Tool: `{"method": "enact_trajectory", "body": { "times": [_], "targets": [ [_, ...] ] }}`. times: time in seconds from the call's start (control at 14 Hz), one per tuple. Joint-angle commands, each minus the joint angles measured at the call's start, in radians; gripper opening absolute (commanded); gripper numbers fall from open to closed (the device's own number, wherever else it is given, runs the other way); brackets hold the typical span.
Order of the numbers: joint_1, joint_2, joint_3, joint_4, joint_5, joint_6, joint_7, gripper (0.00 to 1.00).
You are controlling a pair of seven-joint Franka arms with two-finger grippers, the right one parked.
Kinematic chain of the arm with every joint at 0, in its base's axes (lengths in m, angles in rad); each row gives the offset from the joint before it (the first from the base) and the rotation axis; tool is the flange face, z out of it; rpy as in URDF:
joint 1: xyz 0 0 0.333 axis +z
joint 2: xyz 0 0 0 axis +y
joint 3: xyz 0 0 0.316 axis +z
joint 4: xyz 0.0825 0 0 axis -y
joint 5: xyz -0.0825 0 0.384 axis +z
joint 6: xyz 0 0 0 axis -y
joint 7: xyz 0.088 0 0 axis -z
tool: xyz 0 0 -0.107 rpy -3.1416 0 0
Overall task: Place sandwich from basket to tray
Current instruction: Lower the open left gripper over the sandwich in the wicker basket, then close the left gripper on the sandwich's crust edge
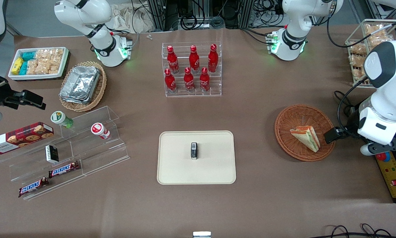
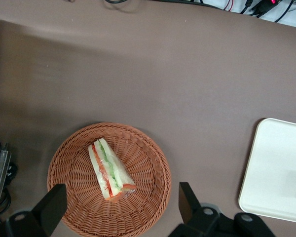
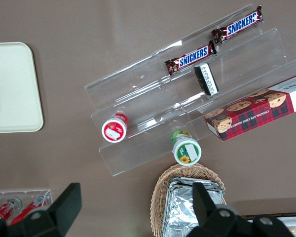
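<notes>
The small three-cornered sandwich [image 1: 306, 138] of white bread, with orange, red and green layers inside a clear wrap, lies in the round, reddish-brown woven basket [image 1: 287, 120]. The basket sits on the brown desk [image 1: 257, 198] toward the working arm's end. The sandwich rests on its side, a bit nearer to the front camera than the middle of the basket.

The left arm's black gripper [image 2: 122, 205] hangs above the basket and does not touch anything. Its jaws are spread wide, with nothing between them. One finger [image 2: 52, 207] is over one edge of the basket and the other is just past the rim.

This is the part that matters most. In the wrist view the sandwich [image 2: 108, 169] lies between the two fingers but a little ahead of them, and its long side points away from the gripper. So I think the jaws could close across its thin width once the gripper moves forward a bit and goes down.

The flat cream tray [image 1: 178, 172] with round corners lies well apart from the basket, near the middle of the desk. A small dark thing [image 1: 194, 150] already stands on it.
</notes>
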Motion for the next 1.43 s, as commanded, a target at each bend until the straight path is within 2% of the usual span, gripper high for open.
{"method": "enact_trajectory", "body": {
  "times": [0.0, 0.29, 0.36, 0.71, 0.93, 1.36],
  "targets": [
    [0.005, -0.002, -0.002, -0.039, 0.003, -0.028, -0.039, 1.0],
    [0.016, 0.016, -0.004, -0.068, 0.008, -0.02, -0.554, 1.0],
    [0.018, 0.027, -0.005, -0.076, 0.006, -0.014, -0.616, 1.0],
    [0.018, 0.042, -0.004, -0.221, -0.003, 0.13, -0.786, 1.0],
    [0.019, 0.085, -0.004, -0.223, -0.04, 0.133, -0.906, 1.0],
    [0.064, 0.113, -0.004, -0.278, -0.041, 0.146, -0.909, 1.0]
  ]
}}
